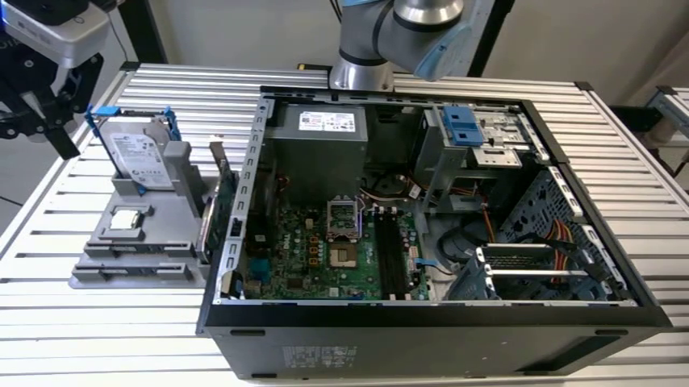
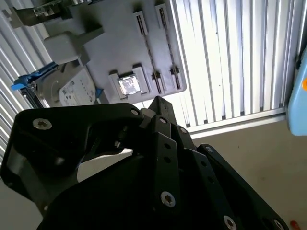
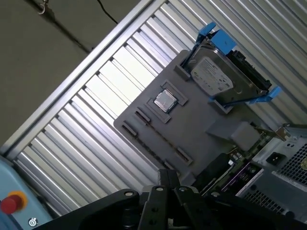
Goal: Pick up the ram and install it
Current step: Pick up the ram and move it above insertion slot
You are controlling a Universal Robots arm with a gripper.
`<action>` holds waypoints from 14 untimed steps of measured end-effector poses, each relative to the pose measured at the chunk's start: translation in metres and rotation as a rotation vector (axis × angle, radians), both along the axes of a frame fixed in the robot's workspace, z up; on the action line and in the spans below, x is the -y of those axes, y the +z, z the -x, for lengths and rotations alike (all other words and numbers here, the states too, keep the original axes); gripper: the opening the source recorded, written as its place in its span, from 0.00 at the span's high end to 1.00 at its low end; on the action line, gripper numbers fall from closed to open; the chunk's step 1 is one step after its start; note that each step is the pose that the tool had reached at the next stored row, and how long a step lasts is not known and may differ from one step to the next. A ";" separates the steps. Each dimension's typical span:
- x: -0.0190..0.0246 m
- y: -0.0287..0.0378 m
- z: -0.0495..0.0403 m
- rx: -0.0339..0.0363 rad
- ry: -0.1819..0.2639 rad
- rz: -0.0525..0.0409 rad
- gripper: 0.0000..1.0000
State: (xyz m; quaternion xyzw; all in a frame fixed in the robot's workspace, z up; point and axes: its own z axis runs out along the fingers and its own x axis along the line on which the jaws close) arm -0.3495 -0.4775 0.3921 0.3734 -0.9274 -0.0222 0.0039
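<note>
My gripper (image 1: 39,129) hangs high above the table's corner at the exterior view's left, well away from the open computer case (image 1: 231,242). Its black fingers (image 2: 160,112) are closed together with nothing between them. Below it lies the grey parts holder (image 3: 192,129), and the narrow slots (image 3: 144,122) along its edge hold the ram sticks. Inside the case, the motherboard's long dark memory slots stand empty, beside the processor socket (image 1: 344,256).
On the holder stand a silver hard drive (image 1: 138,157) in a blue frame, a small square chip (image 1: 127,218) and a green card (image 1: 219,211) against the case wall. The ribbed metal table (image 1: 64,322) ends close to the holder. The arm's base (image 1: 361,72) rises behind the case.
</note>
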 end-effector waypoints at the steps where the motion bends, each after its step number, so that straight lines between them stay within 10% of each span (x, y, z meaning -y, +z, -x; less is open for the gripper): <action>1: 0.0000 0.0000 0.0000 0.0000 0.009 0.0000 1.00; 14: 0.0000 0.0000 0.0000 0.0000 0.108 0.0001 1.00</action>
